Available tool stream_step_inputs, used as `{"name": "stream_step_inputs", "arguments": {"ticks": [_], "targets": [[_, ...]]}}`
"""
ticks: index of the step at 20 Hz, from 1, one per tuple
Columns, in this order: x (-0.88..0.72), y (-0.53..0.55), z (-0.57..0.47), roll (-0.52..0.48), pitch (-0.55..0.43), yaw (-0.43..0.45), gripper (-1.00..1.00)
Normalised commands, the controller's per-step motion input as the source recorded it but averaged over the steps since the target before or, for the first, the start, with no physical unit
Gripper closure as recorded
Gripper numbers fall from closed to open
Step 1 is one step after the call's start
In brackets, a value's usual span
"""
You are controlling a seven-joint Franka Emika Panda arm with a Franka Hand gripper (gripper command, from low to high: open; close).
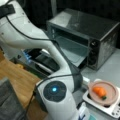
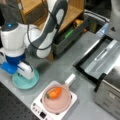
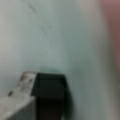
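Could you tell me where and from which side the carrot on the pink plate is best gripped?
Probably the carrot's thick orange middle, from straight above, jaws closing across its width: it lies flat on the pink plate, green tip toward a front view's left, top clear.

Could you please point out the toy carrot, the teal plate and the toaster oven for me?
toy carrot (image 2: 54,92): a front view, on its orange body.
teal plate (image 2: 33,81): a front view, on its bare right rim.
toaster oven (image 1: 85,23): a front view, on its top panel.
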Motion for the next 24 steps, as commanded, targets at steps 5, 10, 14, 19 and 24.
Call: {"name": "stream_step_inputs", "arguments": {"ticks": [5, 10, 14, 19, 24], "targets": [[-0.11, 0.21, 0.15, 0.118, 0.102, -0.121, 1.0], [-0.14, 0.3, 0.23, 0.118, 0.087, -0.127, 1.0], [-0.12, 0.23, 0.16, 0.082, 0.05, -0.12, 1.0], [-0.13, 0.2, 0.13, 0.05, 0.042, -0.12, 1.0], [-0.14, 0.18, 0.06, 0.02, 0.024, -0.14, 1.0]]}}
